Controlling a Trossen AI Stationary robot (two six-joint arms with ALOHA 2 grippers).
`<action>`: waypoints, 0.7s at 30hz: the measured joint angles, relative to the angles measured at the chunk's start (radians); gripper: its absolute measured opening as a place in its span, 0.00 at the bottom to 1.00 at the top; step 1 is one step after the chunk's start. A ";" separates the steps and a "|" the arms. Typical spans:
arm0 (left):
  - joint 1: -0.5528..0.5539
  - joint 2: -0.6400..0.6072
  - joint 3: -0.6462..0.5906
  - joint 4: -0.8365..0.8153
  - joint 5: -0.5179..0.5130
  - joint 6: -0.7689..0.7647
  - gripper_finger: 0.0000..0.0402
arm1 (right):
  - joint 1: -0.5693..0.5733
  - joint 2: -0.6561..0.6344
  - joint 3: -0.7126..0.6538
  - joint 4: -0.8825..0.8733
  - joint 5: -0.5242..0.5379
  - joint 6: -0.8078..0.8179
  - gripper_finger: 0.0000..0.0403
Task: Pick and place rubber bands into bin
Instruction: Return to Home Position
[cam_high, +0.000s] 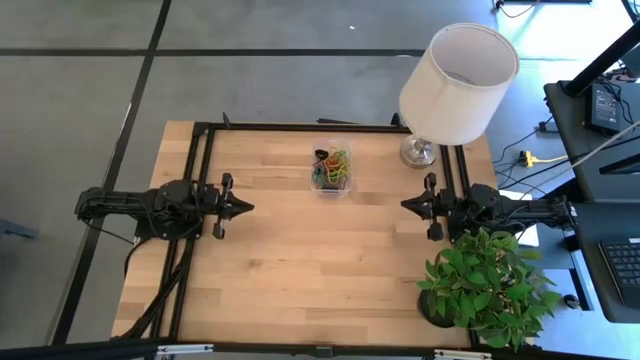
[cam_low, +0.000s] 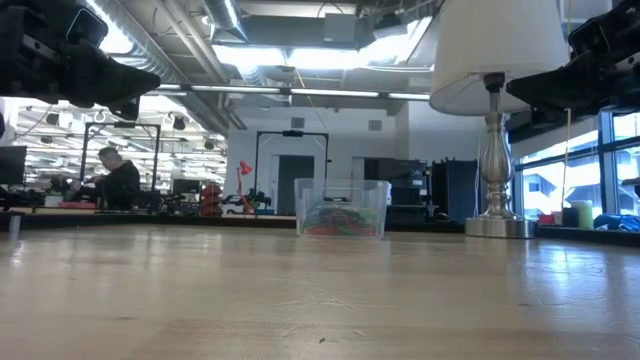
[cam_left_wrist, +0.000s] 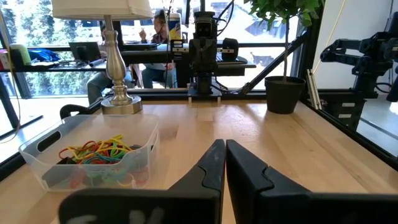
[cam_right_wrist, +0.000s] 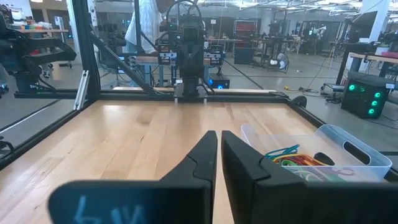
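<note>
**Operator:** Report the work surface and the large items on it.

**Technician:** Light wooden table (cam_high: 320, 270) with a black frame along its edges. In the high view, a table lamp with a white shade (cam_high: 460, 80) stands at the upper right corner. A potted green plant (cam_high: 490, 285) stands at the lower right corner.

**Operator:** Arm positions?

**Technician:** The left gripper (cam_high: 247, 207) hovers over the left side of the table, fingers pressed together and holding nothing. The right gripper (cam_high: 406, 205) is over the right side, between lamp and plant, fingers likewise pressed together and empty. The two point at each other (well apart, bare wood between them).

**Operator:** Location of the bin?

**Technician:** The clear plastic bin (cam_low: 340, 192) sits on the table near the lamp-side edge, about midway across. It is left of the lamp base and apart from both grippers.

**Operator:** And the rubber bands?

**Technician:** The rubber bands (cam_high: 333, 168) lie in a tangled heap inside the bin: green, yellow, orange and red loops.
</note>
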 joint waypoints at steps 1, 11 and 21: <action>0.000 0.000 0.000 0.000 0.000 0.000 0.02 | 0.000 0.000 0.000 0.000 0.000 0.001 0.07; 0.000 0.000 0.000 0.000 0.000 0.000 0.03 | 0.000 0.000 0.000 0.000 0.000 0.000 0.07; 0.000 0.000 0.000 0.000 0.000 0.000 0.02 | 0.000 0.000 0.000 0.000 0.000 -0.001 0.07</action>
